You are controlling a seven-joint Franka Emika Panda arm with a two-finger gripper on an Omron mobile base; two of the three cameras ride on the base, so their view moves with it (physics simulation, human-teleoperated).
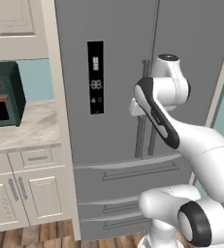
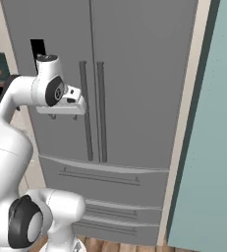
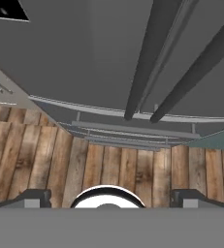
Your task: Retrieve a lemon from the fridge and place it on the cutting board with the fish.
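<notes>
While my arm stands raised in front of the fridge (image 1: 118, 72), both of its upper doors are closed, the two long vertical bar handles (image 2: 93, 110) running side by side down the middle seam. My gripper (image 3: 111, 198) hangs just before those handles, near the left one, pointing downward; its two fingertips (image 3: 33, 198) stand wide apart at either side of the hand view with nothing between them. Beneath them lies the wooden floor (image 3: 113, 169), and above them the lower ends of both handles and the top drawer's horizontal bar (image 3: 133, 131). The black display panel (image 1: 95, 77) sits lit on the left door. The lower drawers (image 2: 105, 184) are shut flush. To the fridge's left, a marble counter (image 1: 31, 126) carries a dark green oven-like appliance (image 1: 4, 94) over cream cabinets (image 1: 21, 189). To its right, a teal wall panel (image 2: 213, 147) stands beside the cabinet frame.
</notes>
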